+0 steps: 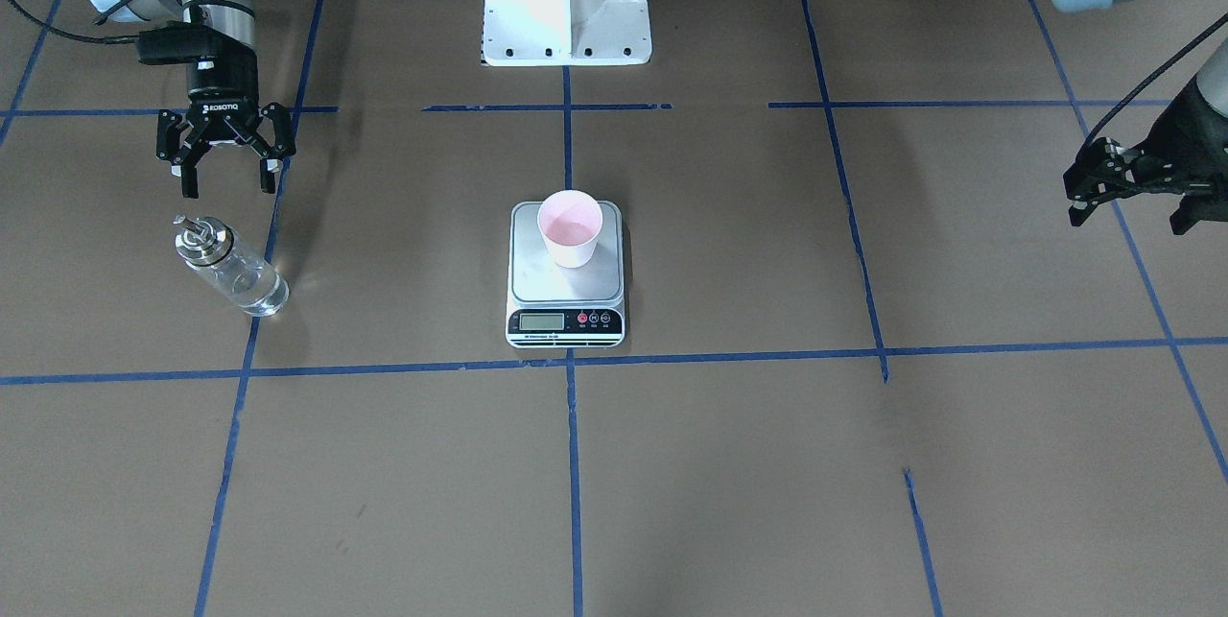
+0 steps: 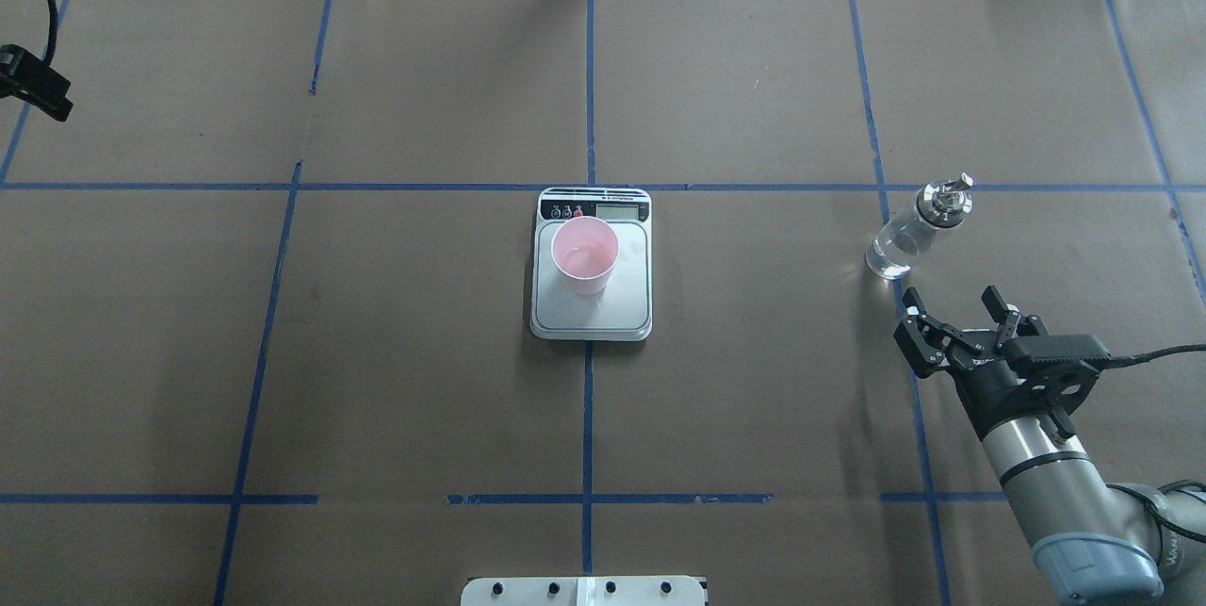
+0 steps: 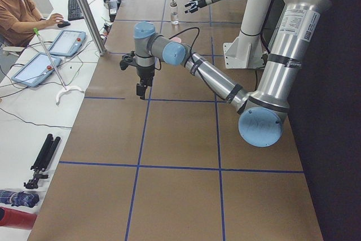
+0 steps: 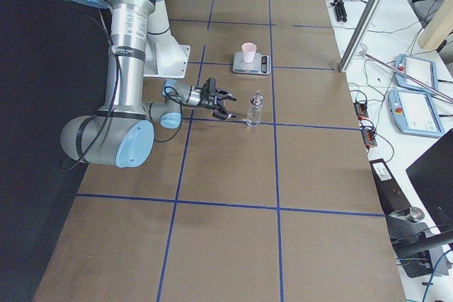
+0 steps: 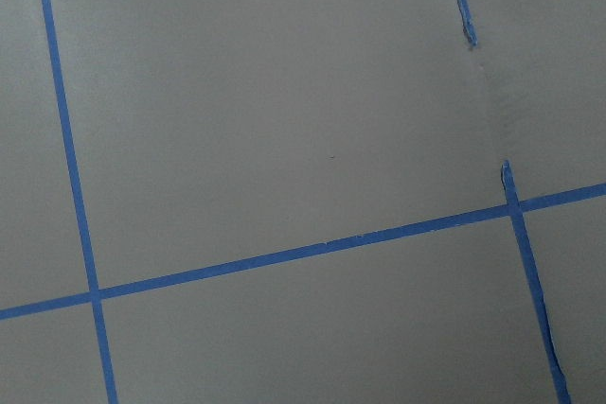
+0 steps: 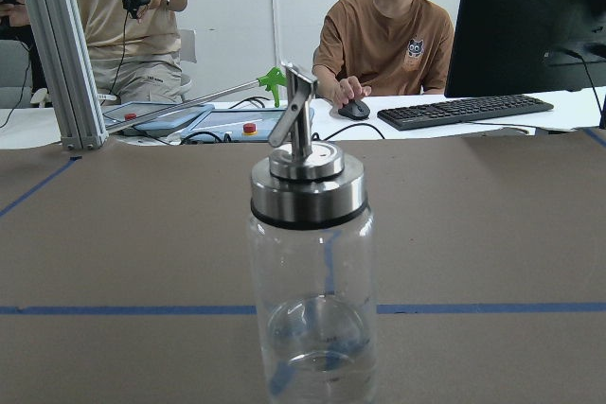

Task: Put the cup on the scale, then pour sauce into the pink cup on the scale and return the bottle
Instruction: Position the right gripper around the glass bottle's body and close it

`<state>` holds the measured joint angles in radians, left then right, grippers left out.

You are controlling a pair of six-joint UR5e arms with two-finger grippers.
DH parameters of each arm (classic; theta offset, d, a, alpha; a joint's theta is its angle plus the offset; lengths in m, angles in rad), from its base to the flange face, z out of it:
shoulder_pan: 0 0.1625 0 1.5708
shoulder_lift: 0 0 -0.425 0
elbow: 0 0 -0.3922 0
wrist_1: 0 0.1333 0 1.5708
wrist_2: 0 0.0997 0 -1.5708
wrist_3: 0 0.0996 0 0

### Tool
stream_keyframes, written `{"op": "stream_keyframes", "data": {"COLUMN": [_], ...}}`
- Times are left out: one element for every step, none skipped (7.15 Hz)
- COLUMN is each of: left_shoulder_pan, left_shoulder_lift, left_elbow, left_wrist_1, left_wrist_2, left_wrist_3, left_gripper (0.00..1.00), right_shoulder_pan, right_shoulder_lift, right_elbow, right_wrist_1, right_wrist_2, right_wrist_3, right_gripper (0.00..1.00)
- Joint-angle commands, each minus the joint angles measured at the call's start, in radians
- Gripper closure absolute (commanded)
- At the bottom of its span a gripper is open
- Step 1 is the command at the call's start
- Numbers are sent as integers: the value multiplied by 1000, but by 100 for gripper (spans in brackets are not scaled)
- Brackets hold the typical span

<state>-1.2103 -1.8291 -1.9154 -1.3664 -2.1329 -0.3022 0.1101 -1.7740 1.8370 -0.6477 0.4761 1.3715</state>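
The pink cup [image 1: 570, 228] stands upright on the steel scale [image 1: 566, 289] at the table's middle; it also shows in the overhead view [image 2: 585, 255] on the scale [image 2: 627, 304]. The clear glass bottle [image 1: 230, 267] with its silver pour spout stands upright on the paper on my right side [image 2: 909, 229], with a little clear liquid at its bottom [image 6: 311, 357]. My right gripper [image 1: 228, 183] is open and empty, a short way behind the bottle and apart from it [image 2: 950, 300]. My left gripper [image 1: 1127, 209] is open and empty, far off above the table's left side.
The white robot base [image 1: 566, 3] stands behind the scale. Blue tape lines cross the brown paper. Operators, a keyboard [image 6: 464, 113] and tablets [image 3: 67, 42] are at the far side of the table. An aluminium post [image 6: 52, 54] stands at that edge.
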Motion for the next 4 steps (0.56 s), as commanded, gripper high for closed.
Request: {"op": "stream_keyframes", "data": {"left_shoulder_pan": [0,0,0,0], "left_shoulder_lift": [2,4,4,2], "left_elbow": [-1,-1,-1,-1], "left_wrist_1": [0,0,1,1], "left_wrist_2": [-1,-1,1,-1], "left_wrist_3": [0,0,0,0], "left_gripper": [0,0,0,0], "right_shoulder_pan": [-1,0,3,5], "right_shoulder_lift": [30,50,82,88], "right_elbow": [-34,-53,-56,-56], "right_wrist_1": [3,6,8,6], "right_wrist_2": [-13,-16,-16,-16], "right_wrist_3": [-62,-78,-80,-81], "right_gripper": [0,0,0,0]}}
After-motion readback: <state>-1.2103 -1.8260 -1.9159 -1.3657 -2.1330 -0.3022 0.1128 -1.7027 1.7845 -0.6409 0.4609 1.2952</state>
